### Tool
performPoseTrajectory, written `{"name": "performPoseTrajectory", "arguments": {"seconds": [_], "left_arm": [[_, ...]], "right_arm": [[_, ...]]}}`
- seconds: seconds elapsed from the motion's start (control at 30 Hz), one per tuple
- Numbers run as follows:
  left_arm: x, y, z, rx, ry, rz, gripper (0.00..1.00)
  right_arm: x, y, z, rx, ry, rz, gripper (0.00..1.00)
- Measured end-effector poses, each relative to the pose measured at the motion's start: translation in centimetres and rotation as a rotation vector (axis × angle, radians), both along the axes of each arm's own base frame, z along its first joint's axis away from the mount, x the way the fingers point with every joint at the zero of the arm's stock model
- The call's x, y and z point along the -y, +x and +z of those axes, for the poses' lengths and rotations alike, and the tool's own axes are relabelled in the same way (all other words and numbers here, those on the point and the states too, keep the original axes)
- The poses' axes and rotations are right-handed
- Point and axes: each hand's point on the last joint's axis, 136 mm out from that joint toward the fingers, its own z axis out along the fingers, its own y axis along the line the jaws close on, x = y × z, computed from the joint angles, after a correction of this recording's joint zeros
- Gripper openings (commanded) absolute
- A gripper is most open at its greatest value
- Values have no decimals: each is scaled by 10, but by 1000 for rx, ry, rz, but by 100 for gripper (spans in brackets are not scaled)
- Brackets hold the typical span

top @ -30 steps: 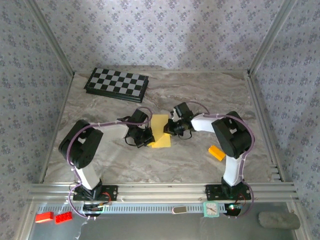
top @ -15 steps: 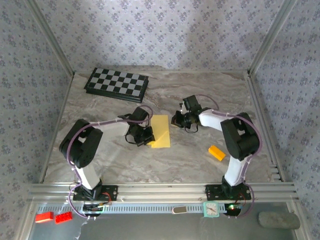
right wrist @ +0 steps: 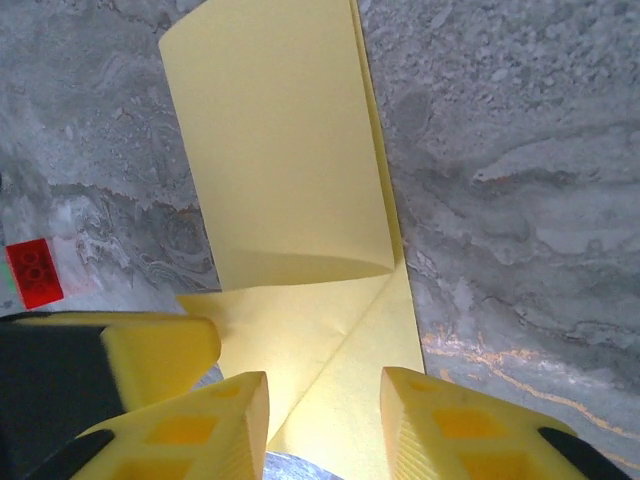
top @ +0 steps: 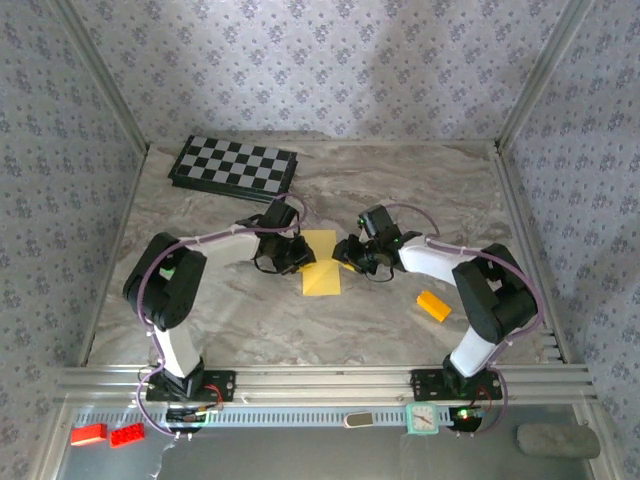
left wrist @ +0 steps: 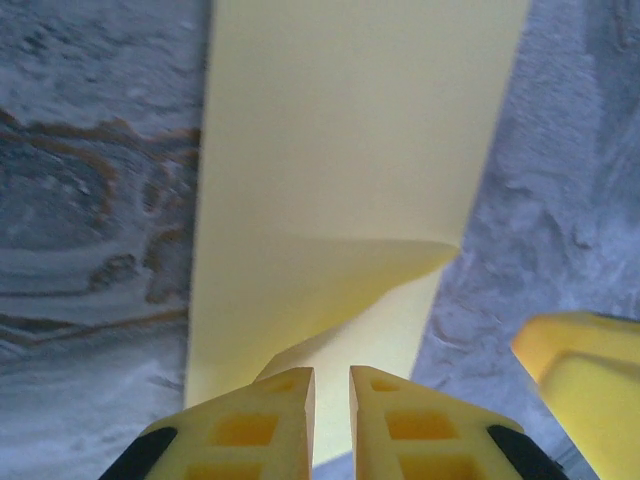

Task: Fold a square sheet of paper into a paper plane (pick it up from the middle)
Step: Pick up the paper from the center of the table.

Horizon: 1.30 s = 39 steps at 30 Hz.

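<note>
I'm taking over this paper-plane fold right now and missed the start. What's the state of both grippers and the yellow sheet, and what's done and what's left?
Left gripper: open by a narrow slit over one edge of the thin yellow square sheet of paper. It shows no grip.
Right gripper: open above the opposite edge, with the paper lying flat below it, unpinched.
Paper: on the grey marbled table between the grippers, folded over itself into a narrow rectangle. The top layer bulges loosely, and a diagonal crease shows at the right gripper's end.
Done: the first fold-over.
Left: flatten that fold, then fold the nose and wings. There is no pointed shape yet.
</note>
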Motion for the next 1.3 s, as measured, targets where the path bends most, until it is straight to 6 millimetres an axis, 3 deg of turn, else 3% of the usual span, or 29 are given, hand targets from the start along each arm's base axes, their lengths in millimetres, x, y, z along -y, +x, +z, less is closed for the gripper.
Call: {"name": "performPoseTrajectory", "arguments": {"seconds": [0.2, 0.63, 1.3], "left_arm": [[-3, 6, -10, -6, 10, 21, 16], [-12, 4, -23, -40, 10, 72, 16], [-13, 5, -25, -60, -36, 103, 15]], "right_arm": [[-11, -3, -1, -19, 26, -18, 40], [-27, -12, -24, -113, 41, -45, 43], [-42, -9, -28, -137, 79, -27, 28]]}}
